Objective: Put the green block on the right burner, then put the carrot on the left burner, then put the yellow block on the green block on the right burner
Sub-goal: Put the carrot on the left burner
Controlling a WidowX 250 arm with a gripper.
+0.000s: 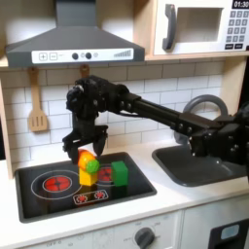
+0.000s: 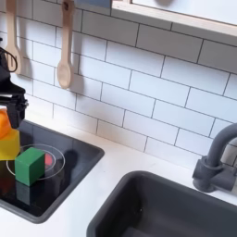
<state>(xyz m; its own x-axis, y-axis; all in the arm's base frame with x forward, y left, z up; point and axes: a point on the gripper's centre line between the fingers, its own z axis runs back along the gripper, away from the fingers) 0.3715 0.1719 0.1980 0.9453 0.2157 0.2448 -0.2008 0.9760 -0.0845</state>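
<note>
So the tool [image 1: 86,146] was hanging right over the hob [image 1: 39,199], fingers spread on either side of the carrot [image 1: 88,160], which was tilted with its leafy end down; couldn't tell if they were really squeezing it. The carrot sat on top of the yellow block [image 1: 88,178], roughly between the two burners. The green block [image 1: 120,172] was sitting on the right burner [image 1: 110,183] in the first exterior view, just beside the yellow one. The left burner [image 1: 55,182] was bare. In the second exterior view the green block [image 2: 30,165] sat on the red rings, yellow block [image 2: 8,143] at the second exterior view's left edge.
</note>
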